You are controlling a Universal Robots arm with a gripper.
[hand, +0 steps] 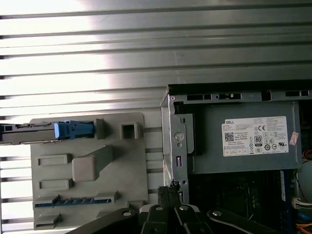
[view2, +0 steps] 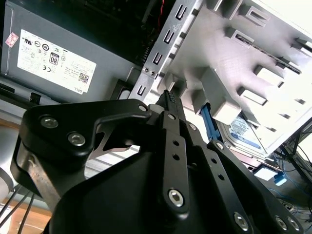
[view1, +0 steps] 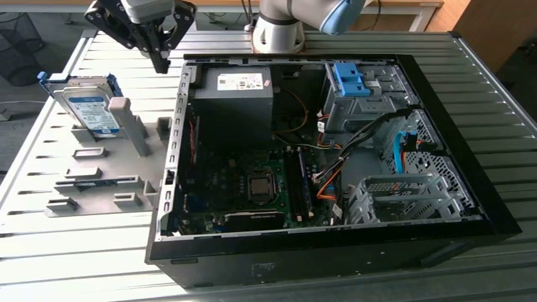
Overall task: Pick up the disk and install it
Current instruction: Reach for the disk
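Observation:
The disk (view1: 87,108), silver with a white-and-blue label and a blue frame, stands tilted in a slot of the grey holder plate (view1: 105,189) at the exterior view's left. In the first wrist view the disk (hand: 29,133) shows edge-on, with its blue frame end beside it. The second wrist view catches its label (view2: 242,130) behind a grey post. My gripper (view1: 161,61) hangs above the table between the disk and the open computer case (view1: 336,145), close to the case's back corner. Its fingers (view2: 169,97) are shut together, with nothing held.
Inside the case, a grey power supply (view1: 238,85) with a white sticker sits in the far corner by the gripper. A blue bracket (view1: 351,78) tops a metal bay, and a grey drive cage (view1: 403,195) stands at the near right. Grey posts (view1: 126,119) rise from the holder plate.

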